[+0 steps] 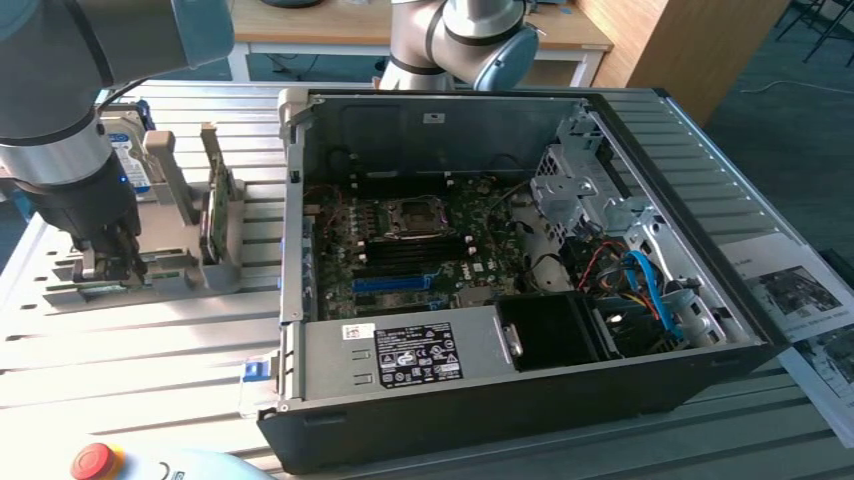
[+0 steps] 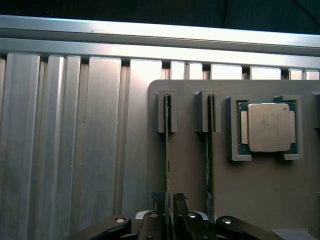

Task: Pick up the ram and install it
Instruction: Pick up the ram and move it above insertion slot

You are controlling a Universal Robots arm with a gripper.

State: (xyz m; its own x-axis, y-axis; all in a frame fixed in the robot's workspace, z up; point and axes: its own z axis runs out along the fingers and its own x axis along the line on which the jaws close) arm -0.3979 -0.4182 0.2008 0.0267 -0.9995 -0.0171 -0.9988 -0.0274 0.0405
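**Fingers straddle the ram in its holder**

The ram (image 2: 167, 145), a long, thin green circuit-board stick, stands on edge in a slot of the flat grey plastic holder (image 2: 190, 165). In the wrist view it is seen edge-on. The gripper (image 2: 168, 199) is low over the middle of it, with a dark fingertip (image 2: 157, 198) on each side. The fingers are apart, a thin sliver of space shows between each one and the board, and nothing is clamped.

A second green stick (image 2: 210, 150) stands in the neighbouring slot, parallel to the first and just beside it. Past that, a square silver processor chip (image 2: 267, 127) lies flat in a grey pocket of the same holder.

In the exterior view the arm reaches straight down at that view's left, and the gripper (image 1: 114, 265) is at the low front part of the grey holder (image 1: 180, 275). The holder rests on the ribbed aluminium table (image 1: 160, 350). A blue-labelled silver hard drive (image 1: 127, 150) stands behind the arm.

To the exterior view's right of the holder, the open black computer case (image 1: 507, 430) lies on its side. Its green motherboard (image 1: 400, 245) is exposed, and the blue slot strip (image 1: 400, 283) sits near the board's front edge. The ram is well apart from that slot strip. A red round button (image 1: 96, 460) sits at the near edge of the table.
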